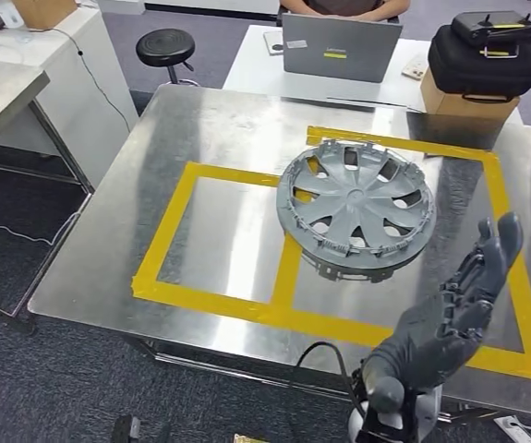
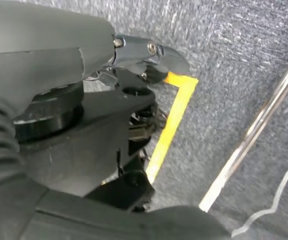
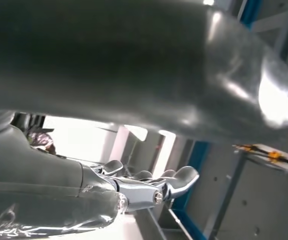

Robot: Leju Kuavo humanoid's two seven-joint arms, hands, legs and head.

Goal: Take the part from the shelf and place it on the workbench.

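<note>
Hubcap (image 1: 356, 205) lies flat on the metal surface (image 1: 235, 231), over yellow tape (image 1: 172, 221). Right robot hand (image 1: 451, 318) is raised near it, fingers spread, holding nothing. Left robot hand (image 2: 96, 100) hangs over carpet, its grip unclear

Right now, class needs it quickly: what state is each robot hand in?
Left hand: cannot be told.
Right hand: open, fingers apart, holding nothing, beside the wheel cover.

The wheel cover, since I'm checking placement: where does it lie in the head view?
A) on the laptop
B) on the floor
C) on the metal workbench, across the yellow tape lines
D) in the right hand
C: the wheel cover lies flat on the workbench, overlapping the yellow tape, apart from the right hand.
</note>
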